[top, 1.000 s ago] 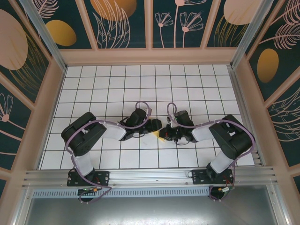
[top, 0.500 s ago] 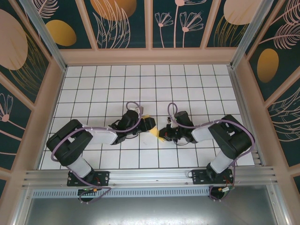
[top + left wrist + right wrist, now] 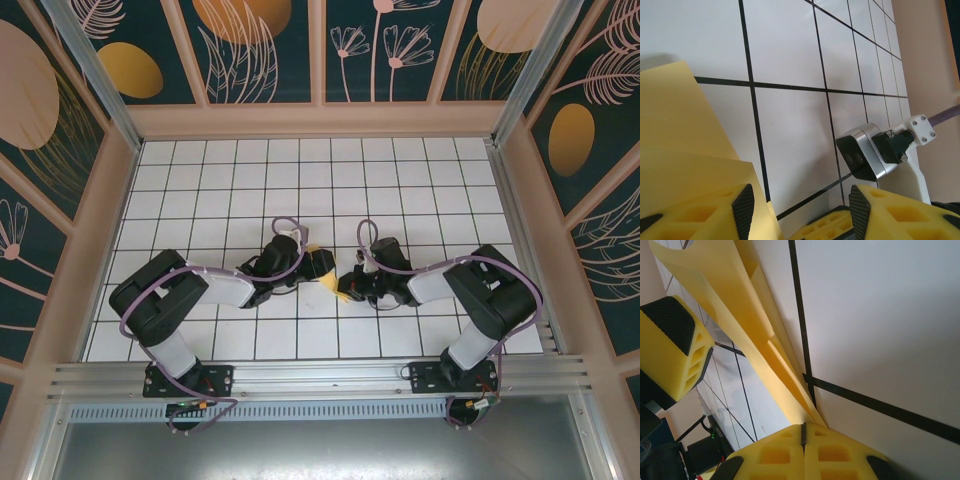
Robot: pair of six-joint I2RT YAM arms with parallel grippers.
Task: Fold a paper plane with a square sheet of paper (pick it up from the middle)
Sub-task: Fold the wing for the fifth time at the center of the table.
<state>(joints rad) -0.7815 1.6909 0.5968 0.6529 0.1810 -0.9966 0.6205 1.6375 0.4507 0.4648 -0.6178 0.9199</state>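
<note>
Item: thin yellow-orange paper sheet (image 3: 330, 282), part-folded into a long narrow trough with a raised centre crease (image 3: 760, 340), lifted off the counter at its far end. Its edges are free along both long sides, and one flat corner flap (image 3: 680, 130) spreads over the tiles. Right claw (image 3: 803, 432): yellow fingers pressed together, pinching the sheet's narrow pointed end; seen from above it sits just right of the sheet (image 3: 348, 288). Left claw (image 3: 801, 200): jaws apart with bare tile between the black pads (image 3: 743, 209), one finger (image 3: 675, 345) close alongside the sheet's raised edge, not clamped on it; from above it lies over the far part of the sheet (image 3: 320, 265). Counter (image 3: 300, 180): white, ruled in black grid lines, with open tile beyond the sheet to the far wall and to either side. Aluminium rail (image 3: 320, 380) runs on the near side of the sheet, past the arm bases. Enclosure: pale wooden frame with dark teal panels (image 3: 260, 50) printed with leaves and orange ovals, well apart from the sheet.
</note>
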